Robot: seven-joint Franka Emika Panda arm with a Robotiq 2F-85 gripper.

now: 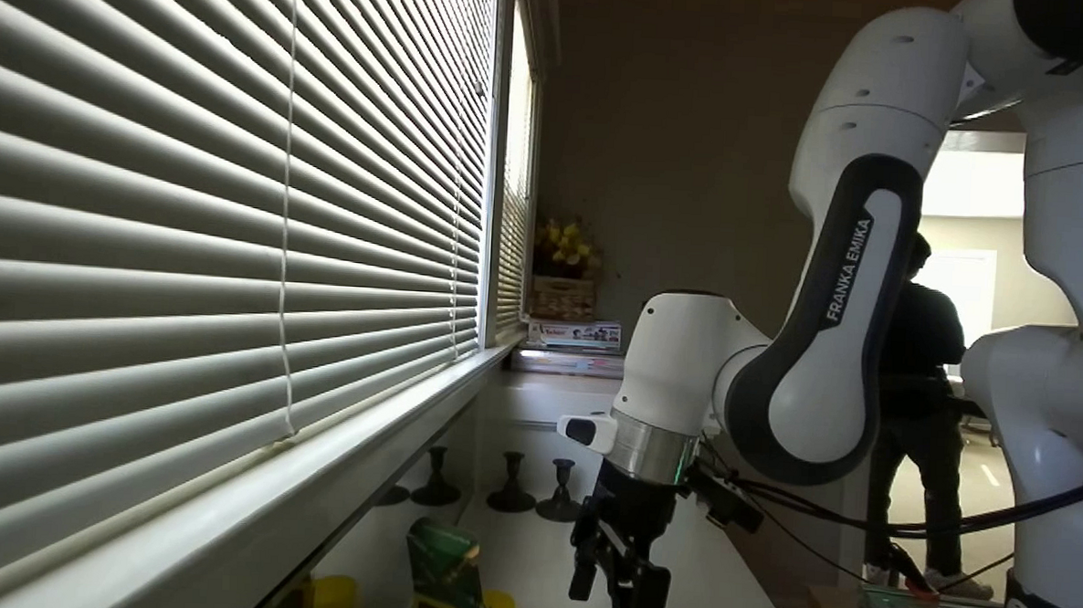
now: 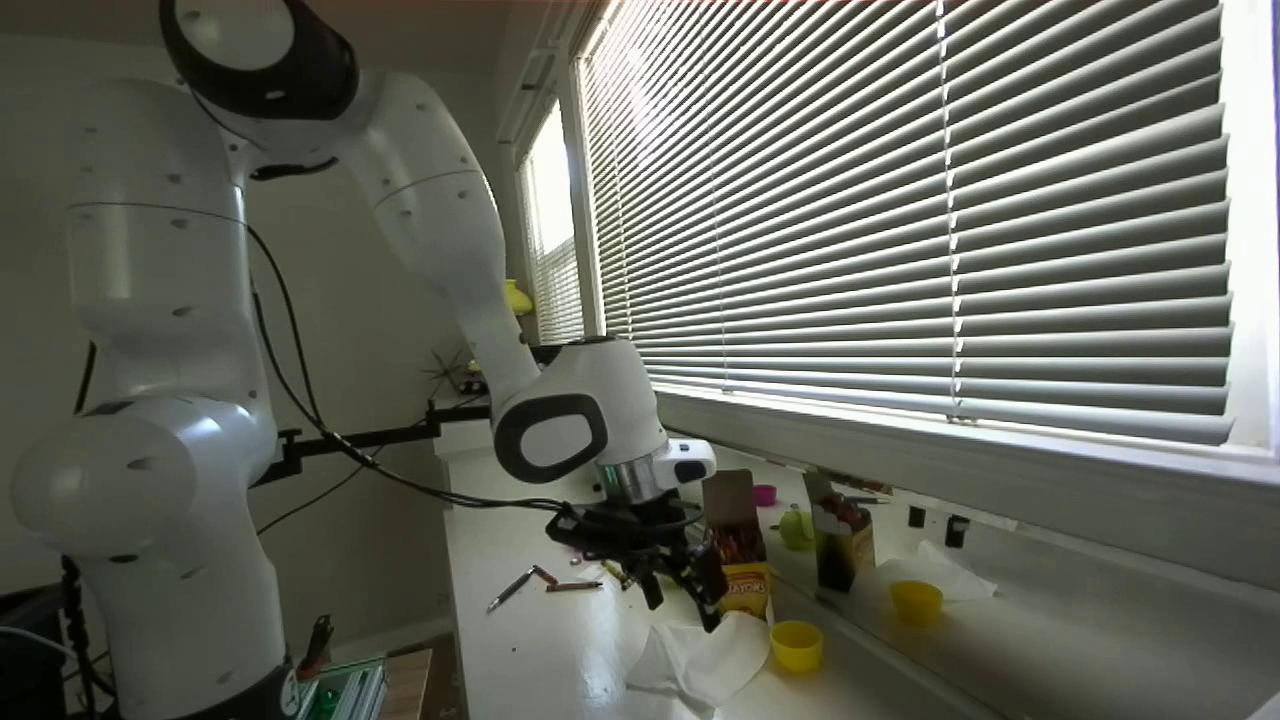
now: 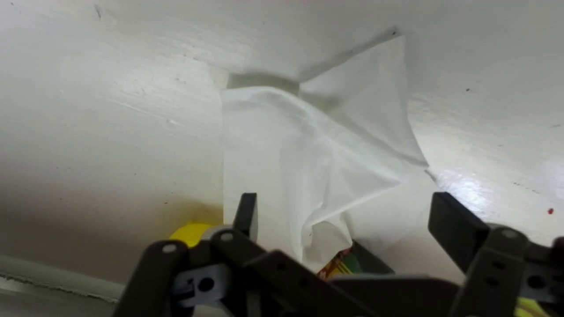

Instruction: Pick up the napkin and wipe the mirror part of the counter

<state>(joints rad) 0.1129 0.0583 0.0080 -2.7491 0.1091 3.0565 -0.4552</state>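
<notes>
The white napkin [image 2: 700, 662] lies crumpled on the pale counter [image 2: 510, 650] in an exterior view. In the wrist view the napkin [image 3: 269, 136] spreads up the middle, with raised folds and one corner pointing up. My gripper [image 2: 684, 606] is tilted just above the napkin's far edge. In the wrist view the gripper [image 3: 348, 215] is open, its fingers wide apart with nothing held between them. The gripper [image 1: 609, 592] also shows in an exterior view, where I cannot make out the napkin. The mirror strip [image 2: 1060, 610] runs along the wall behind the counter and reflects the napkin.
A yellow cup [image 2: 796, 648] stands beside the napkin at the mirror side. An open crayon box [image 2: 746, 588] stands just behind the gripper. Loose crayons [image 2: 574, 587] lie farther along the counter. Dark candlesticks [image 1: 510, 490] stand at one end. Window blinds [image 1: 140, 277] hang above the sill.
</notes>
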